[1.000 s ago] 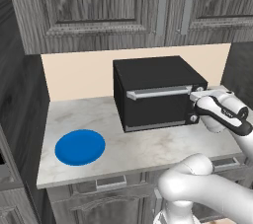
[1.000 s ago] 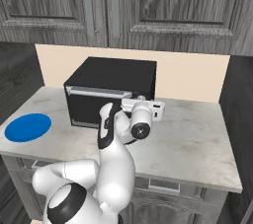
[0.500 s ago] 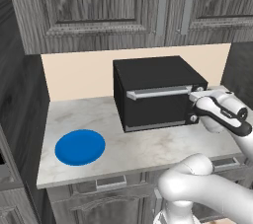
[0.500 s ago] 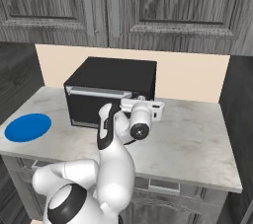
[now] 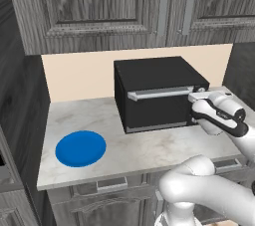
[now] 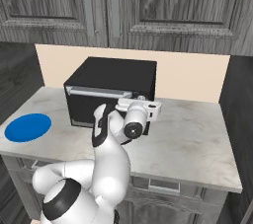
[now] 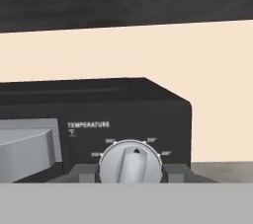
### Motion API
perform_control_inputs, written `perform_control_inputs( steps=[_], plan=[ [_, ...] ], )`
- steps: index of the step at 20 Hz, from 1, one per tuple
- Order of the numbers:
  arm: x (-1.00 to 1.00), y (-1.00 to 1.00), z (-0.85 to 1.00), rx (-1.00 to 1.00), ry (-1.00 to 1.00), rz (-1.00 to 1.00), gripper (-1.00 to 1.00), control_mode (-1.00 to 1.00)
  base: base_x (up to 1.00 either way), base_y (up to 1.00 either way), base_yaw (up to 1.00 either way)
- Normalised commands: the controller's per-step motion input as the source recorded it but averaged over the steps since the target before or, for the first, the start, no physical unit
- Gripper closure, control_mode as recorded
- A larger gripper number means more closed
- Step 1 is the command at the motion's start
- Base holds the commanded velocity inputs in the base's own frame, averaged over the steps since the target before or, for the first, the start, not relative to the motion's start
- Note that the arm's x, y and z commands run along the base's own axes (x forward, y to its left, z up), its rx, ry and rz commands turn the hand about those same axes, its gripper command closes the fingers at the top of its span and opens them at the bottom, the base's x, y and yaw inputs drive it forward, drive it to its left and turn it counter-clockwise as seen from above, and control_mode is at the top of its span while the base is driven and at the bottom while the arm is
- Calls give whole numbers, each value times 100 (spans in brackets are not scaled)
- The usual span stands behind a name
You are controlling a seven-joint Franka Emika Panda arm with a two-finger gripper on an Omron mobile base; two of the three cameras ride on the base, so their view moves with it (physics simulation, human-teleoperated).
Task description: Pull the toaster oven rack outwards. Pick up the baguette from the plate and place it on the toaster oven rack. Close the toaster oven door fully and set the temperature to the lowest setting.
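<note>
One toaster oven door shut, one empty blue plate, claw fingers flanking one temperature knob, grip unclear.

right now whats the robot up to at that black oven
The white arm's gripper is at the round silver temperature knob on the front right of the boxy black toaster oven, its dark fingers either side of the knob. The black oven door with its silver bar handle looks closed. The flat round blue plate lies bare on the marble counter, to the oven's left.
</note>
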Motion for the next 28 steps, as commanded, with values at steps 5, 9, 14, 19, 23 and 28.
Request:
perform_control_inputs(
  steps=[5, 9, 14, 19, 23, 28],
  plan=[
    [0, 0, 0, 0, 0, 0, 100, -100, 0, 0, 0],
    [0, 0, 0, 0, 0, 0, 100, -100, 0, 0, 0],
    [0, 0, 0, 0, -1, 0, 100, -100, 0, 0, 0],
    [0, 0, 0, 0, -6, 0, 100, -100, 0, 0, 0],
    [0, 0, 0, -1, -6, 0, 100, -100, 0, 0, 0],
    [0, 0, 0, -6, -1, 2, 100, -100, 0, 0, 0]
  ],
)
